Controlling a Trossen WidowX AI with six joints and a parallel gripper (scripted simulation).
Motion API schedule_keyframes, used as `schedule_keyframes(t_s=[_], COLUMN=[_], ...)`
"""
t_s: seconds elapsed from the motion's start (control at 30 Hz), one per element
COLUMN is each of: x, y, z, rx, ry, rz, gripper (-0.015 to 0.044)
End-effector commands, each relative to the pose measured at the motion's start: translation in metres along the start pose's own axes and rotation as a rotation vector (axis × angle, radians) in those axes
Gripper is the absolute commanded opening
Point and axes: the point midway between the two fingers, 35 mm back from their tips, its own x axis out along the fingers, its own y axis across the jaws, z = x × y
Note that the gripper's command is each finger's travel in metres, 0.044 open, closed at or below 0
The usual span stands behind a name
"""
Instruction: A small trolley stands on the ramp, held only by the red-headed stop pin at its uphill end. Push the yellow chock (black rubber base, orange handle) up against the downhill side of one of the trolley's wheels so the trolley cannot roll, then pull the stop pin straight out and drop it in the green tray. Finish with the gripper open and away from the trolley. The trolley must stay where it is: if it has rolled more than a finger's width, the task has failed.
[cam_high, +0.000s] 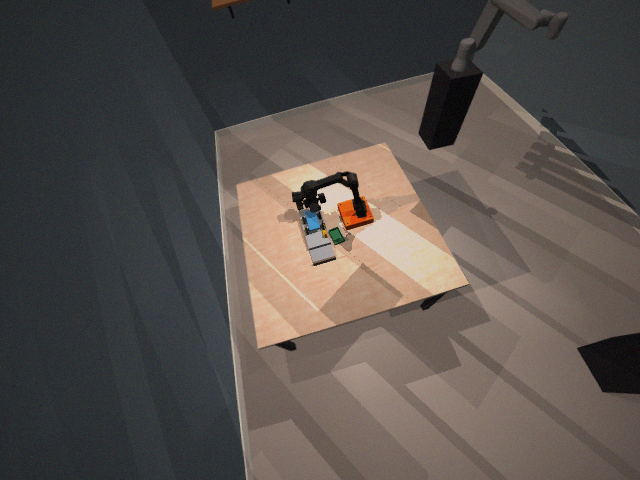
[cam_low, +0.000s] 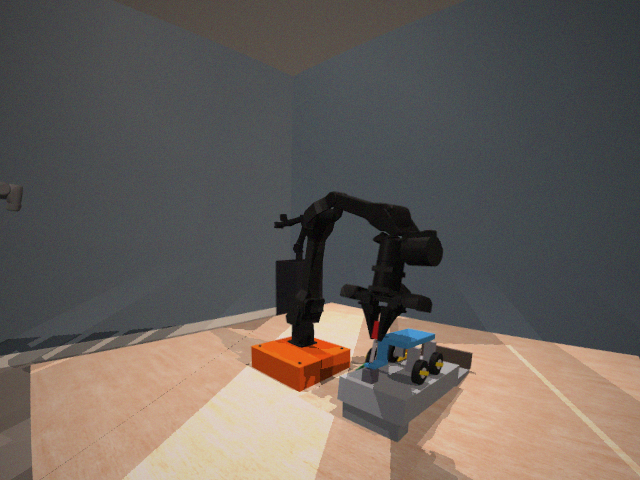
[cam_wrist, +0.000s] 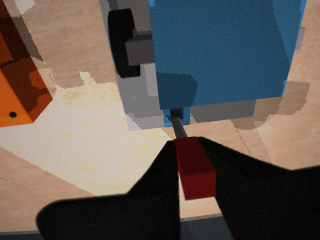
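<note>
My gripper (cam_high: 314, 208) (cam_low: 376, 333) (cam_wrist: 184, 145) is shut on the red head of the stop pin (cam_low: 375, 328) (cam_wrist: 194, 161), above the trolley's uphill end. The pin's grey shank shows below the fingers, over the dark hole in the trolley's blue tab; I cannot tell if its tip is clear of the hole. The blue trolley (cam_high: 312, 220) (cam_low: 411, 337) (cam_wrist: 225, 50) stands on the grey ramp (cam_high: 322, 253) (cam_low: 371, 395) (cam_wrist: 137, 106). The yellow chock (cam_high: 324, 234) is at the downhill wheel on the tray side; contact is too small to judge. The green tray (cam_high: 337, 235) lies beside the ramp.
The orange base block (cam_high: 355, 212) (cam_low: 286, 362) (cam_wrist: 20, 95) of my arm stands beside the ramp, on the tray's side. The ramp has a raised dark end wall (cam_low: 454, 356) at the far end in the exterior view. The wooden table (cam_high: 289, 299) carries everything.
</note>
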Motion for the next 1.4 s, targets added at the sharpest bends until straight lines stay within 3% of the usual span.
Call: schedule_keyframes(t_s=[0.0,0.9,1.37], x=[-0.004,-0.003,0.000], y=[-0.001,-0.002,0.042], z=[-0.003,-0.035,-0.034], rx=[0.004,0.004,0.003], ry=[0.007,0.010,0.010], rz=[-0.005,-0.005,-0.002], gripper=[0.0000,0.0000,0.0000])
